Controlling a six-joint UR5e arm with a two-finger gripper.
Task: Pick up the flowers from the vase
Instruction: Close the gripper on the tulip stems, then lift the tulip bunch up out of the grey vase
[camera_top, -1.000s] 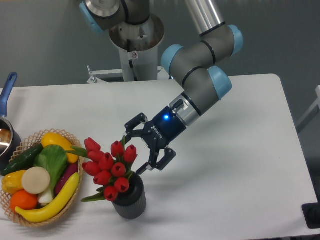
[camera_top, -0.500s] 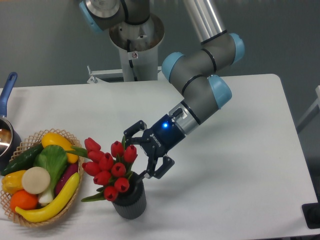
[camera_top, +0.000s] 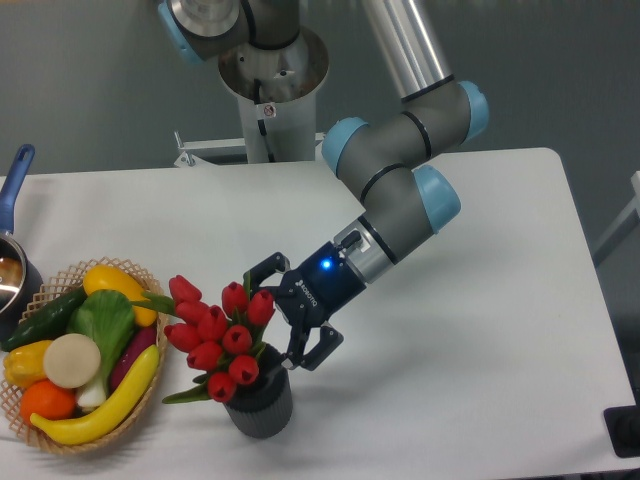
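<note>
The flowers (camera_top: 218, 335), a bunch of red tulip buds with green leaves, stand in the vase (camera_top: 262, 405), a short dark ribbed cylinder near the table's front edge. My gripper (camera_top: 272, 318) is open, coming in from the right at the level of the upper buds. Its far finger (camera_top: 262, 270) lies behind the topmost tulips and its near finger (camera_top: 305, 355) sits just above the vase's right rim. The stems are hidden behind the buds and the gripper.
A wicker basket (camera_top: 62, 440) with a banana, cucumber, orange and other vegetables stands at the front left, close to the flowers. A pot with a blue handle (camera_top: 14, 180) sits at the left edge. The robot's base (camera_top: 270, 90) rises at the back.
The gripper has moved slightly toward the table's front edge, its open fingers now reaching around the right side of the bunch. Flowers and vase have not moved.
</note>
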